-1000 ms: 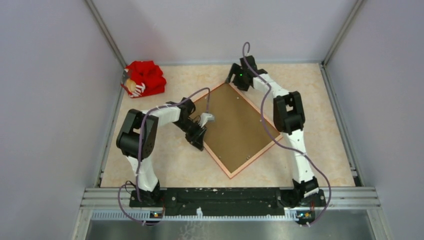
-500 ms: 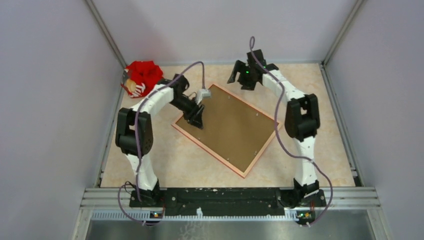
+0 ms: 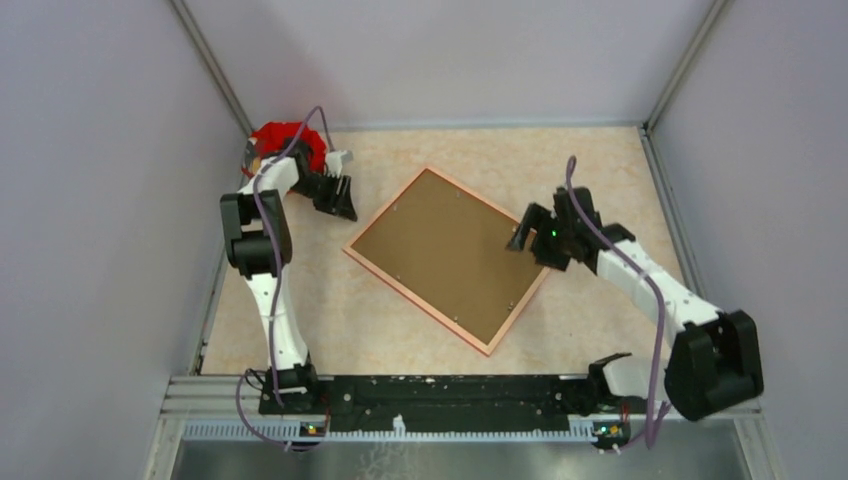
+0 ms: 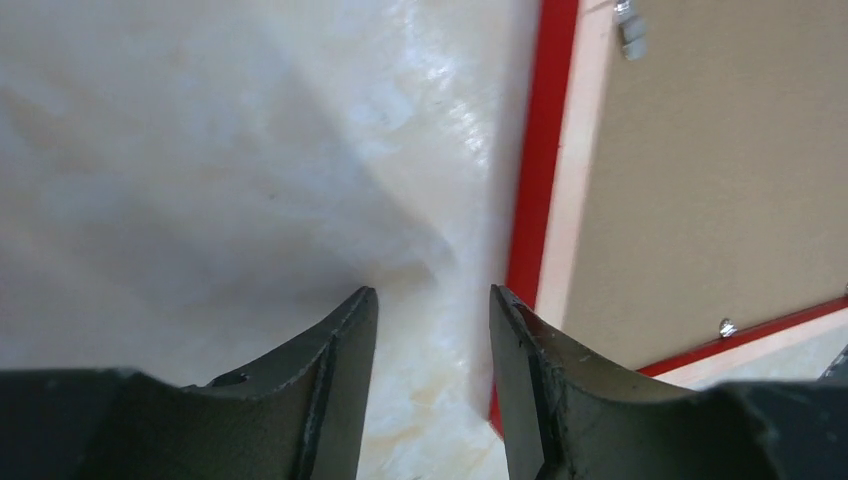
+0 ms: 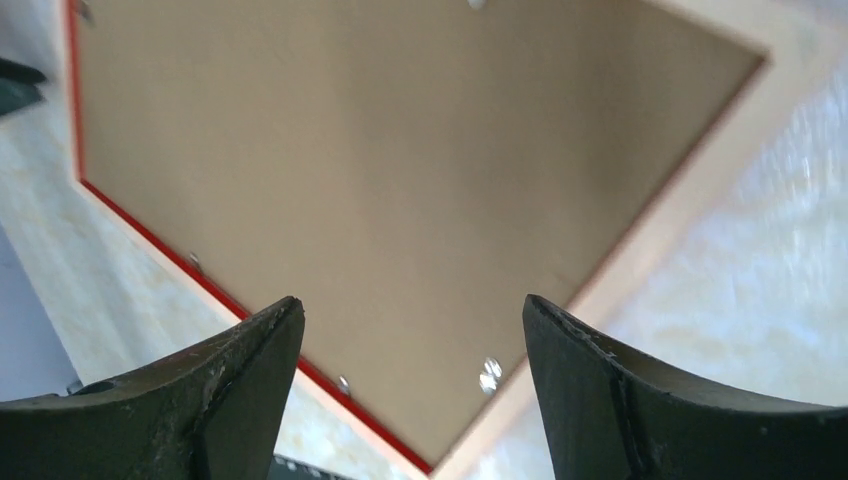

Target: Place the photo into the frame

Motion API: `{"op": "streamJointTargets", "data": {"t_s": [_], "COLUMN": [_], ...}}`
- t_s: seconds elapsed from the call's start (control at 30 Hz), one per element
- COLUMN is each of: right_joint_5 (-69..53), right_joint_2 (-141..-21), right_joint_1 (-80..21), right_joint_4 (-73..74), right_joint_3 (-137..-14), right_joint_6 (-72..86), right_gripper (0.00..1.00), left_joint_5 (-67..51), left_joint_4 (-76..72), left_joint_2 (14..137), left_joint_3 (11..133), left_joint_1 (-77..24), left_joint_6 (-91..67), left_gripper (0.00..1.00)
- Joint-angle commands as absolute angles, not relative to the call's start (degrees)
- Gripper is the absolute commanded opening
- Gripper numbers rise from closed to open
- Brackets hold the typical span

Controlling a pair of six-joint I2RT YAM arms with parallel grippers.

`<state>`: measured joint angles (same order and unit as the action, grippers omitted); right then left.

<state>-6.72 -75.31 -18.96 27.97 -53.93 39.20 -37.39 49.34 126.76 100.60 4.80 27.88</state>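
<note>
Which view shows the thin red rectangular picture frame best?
Top external: the frame lies back-up, three corners visible. The left wrist shows one corner's red edge; the right wrist, part of its back.

The pale, stone-looking surface (image 3: 400,335) is carrying two things. The frame (image 3: 416,302) is lying flat near the middle, back side up and turned at a slant, with a brown panel (image 3: 447,257) sitting inside it. A red bundle (image 3: 281,136) is lying at 10 o'clock, in the far corner, well apart from the frame.
</note>
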Motion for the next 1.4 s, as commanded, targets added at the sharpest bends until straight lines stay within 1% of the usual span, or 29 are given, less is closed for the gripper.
{"op": "streamJointTargets", "data": {"t_s": [0.0,0.1,0.23,0.33,0.5,0.63,0.8,0.87,0.93,1.0,1.1,1.2,1.27,1.37], "right_joint_5": [-8.9,-11.8,-16.0,-17.7,-18.4,-19.2,-19.9,-18.7,-15.0,-11.5,-7.4,-8.7,-11.2,-14.9], "right_joint_2": [-65.5,-62.2,-62.1,-65.2,-71.6,-76.8,-86.7,-90.0,-91.5,-90.1,-84.3,-80.7,-81.4,-87.6], "right_joint_1": [-18.2,-17.2,-16.2,-15.5,-13.5,-11.1,-9.1,-8.5,-8.4,-8.4,-8.4,-9.7,-12.6,-18.4], "right_joint_4": [27.9,26.2,20.8,17.5,17.6,16.6,19.1,20.4,23.5,24.7,24.8,21.4,18.6,17.6], "right_joint_3": [-43.6,-37.1,-32.1,-32.3,-37.7,-42.9,-53.0,-56.4,-59.7,-61.0,-61.1,-61.4,-63.0,-68.9], "right_joint_6": [43.9,45.9,48.2,48.6,45.6,42.6,38.4,37.5,37.1,37.9,38.9,40.0,40.1,38.1], "right_gripper": [0.80,0.80,0.80,0.80,0.80,0.80,0.79,0.78,0.77,0.76,0.74,0.72,0.69,0.63], "left_joint_5": [-40.7,-42.5,-44.0,-44.3,-47.8,-46.9,-44.9,-44.4,-43.8,-43.3,-43.8,-45.9,-48.4,-52.9], "left_joint_4": [47.3,46.4,46.1,44.7,47.2,48.9,52.2,53.9,54.2,54.5,55.8,55.1,54.0,52.8], "left_joint_2": [126.0,126.1,125.8,123.8,120.3,116.6,111.3,108.7,107.0,106.2,105.8,106.0,107.4,110.2], "left_joint_3": [98.8,96.0,91.3,87.0,81.7,76.2,69.0,66.9,65.7,65.9,68.1,71.0,73.1,75.1], "left_joint_1": [3.7,3.7,3.5,3.6,3.4,2.7,1.1,0.3,0.2,0.4,1.0,2.2,3.2,3.9], "left_joint_6": [25.7,25.7,26.2,27.3,31.7,36.2,41.9,44.2,44.5,44.1,43.4,40.2,37.0,33.1], "left_gripper": [0.54,0.53,0.45,0.40,0.33,0.32,0.32,0.32,0.32,0.33,0.34,0.36,0.36,0.35]}}
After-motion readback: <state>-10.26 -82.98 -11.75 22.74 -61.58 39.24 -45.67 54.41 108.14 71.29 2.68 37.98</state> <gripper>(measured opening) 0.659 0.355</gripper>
